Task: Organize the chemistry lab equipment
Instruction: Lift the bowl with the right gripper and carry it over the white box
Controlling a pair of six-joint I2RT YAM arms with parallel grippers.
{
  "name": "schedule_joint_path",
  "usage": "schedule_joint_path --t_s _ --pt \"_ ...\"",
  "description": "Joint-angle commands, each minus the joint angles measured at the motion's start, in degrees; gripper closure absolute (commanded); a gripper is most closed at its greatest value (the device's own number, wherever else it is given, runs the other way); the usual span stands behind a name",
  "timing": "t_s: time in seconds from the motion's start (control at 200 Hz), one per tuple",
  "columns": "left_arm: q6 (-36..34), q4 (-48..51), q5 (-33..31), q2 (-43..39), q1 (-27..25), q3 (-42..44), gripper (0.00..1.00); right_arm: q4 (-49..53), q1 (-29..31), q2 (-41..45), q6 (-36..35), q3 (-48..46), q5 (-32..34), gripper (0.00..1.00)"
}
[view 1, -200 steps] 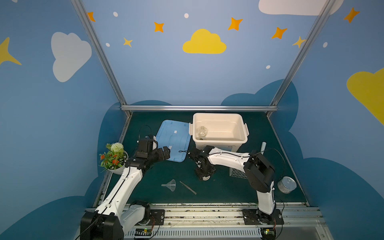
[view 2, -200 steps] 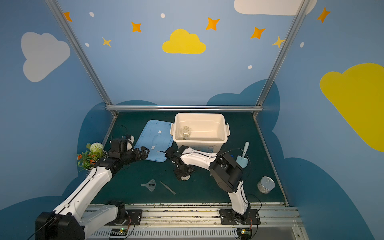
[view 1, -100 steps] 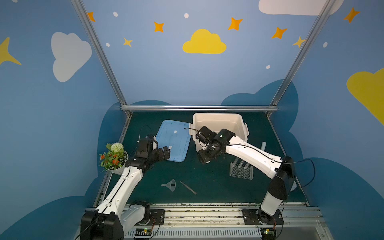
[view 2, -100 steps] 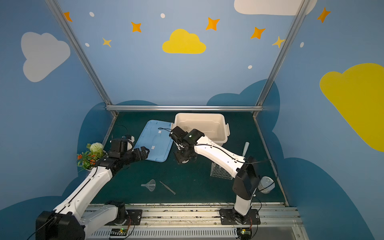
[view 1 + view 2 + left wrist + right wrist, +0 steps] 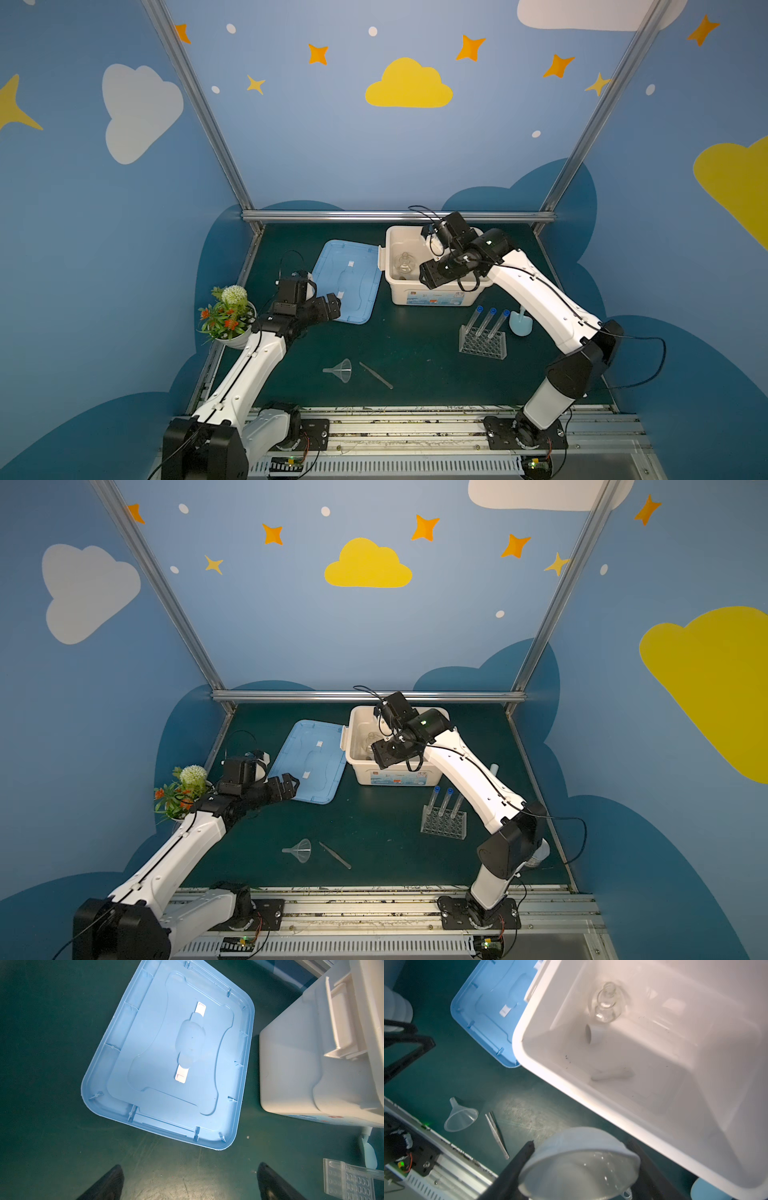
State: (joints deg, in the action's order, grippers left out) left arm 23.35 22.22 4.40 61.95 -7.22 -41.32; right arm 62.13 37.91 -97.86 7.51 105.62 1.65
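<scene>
**Bin part-filled, bowl in the air, much left out on the surface**

Far left: potted plant (image 5: 226, 316) at the edge, not part of the job. Beside it the left gripper (image 5: 189, 1169) hung low over bare surface (image 5: 415, 353), jaws spread wide and empty, just short of the blue lid (image 5: 347, 282). The lid lay flat, inner side up, next to the white bin (image 5: 432, 297) and off it.

Front centre: clear funnel (image 5: 340, 370) on its side with the thin tweezers (image 5: 376, 375) just beside it. Neither was touched.

Bin interior, from the right wrist view: glass flask (image 5: 606, 1003) upright, small cup (image 5: 593, 1033) tipped over beside it, white pestle (image 5: 612, 1075) lying flat nearer the front wall. Three items stowed.

Right gripper (image 5: 580, 1145) was clamped across the white bowl (image 5: 581, 1167), carried tilted at the bin's near rim. Whether it had cleared the rim could not be told.

Right of the bin: clear holed rack (image 5: 482, 345) standing on the surface with three blue-capped test tubes (image 5: 486, 322) leaning in it, and a pale blue scoop (image 5: 519, 324) just beyond.

Judgement: roughly half done. The bowl needed releasing into the bin. The funnel, tweezers, scoop and rack of tubes remained, then likely the lid.
</scene>
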Motion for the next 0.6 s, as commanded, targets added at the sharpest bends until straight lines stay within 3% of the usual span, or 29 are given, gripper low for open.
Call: schedule_joint_path --t_s 0.0,0.345,0.596 --pt "-0.58 0.5 0.27 0.5 -0.02 0.04 0.0 -1.59 -3.7 -3.63 -2.92 3.3 -1.19 0.51" --pt "-0.8 1.81 -1.01 -0.25 0.02 -0.3 0.0 -0.99 -12.42 -19.8 -4.62 14.91 -4.09 0.52" --pt "-0.38 2.35 -0.96 -0.36 -0.2 0.01 0.0 1.02 -14.07 -30.27 -3.71 23.84 -6.26 0.52"
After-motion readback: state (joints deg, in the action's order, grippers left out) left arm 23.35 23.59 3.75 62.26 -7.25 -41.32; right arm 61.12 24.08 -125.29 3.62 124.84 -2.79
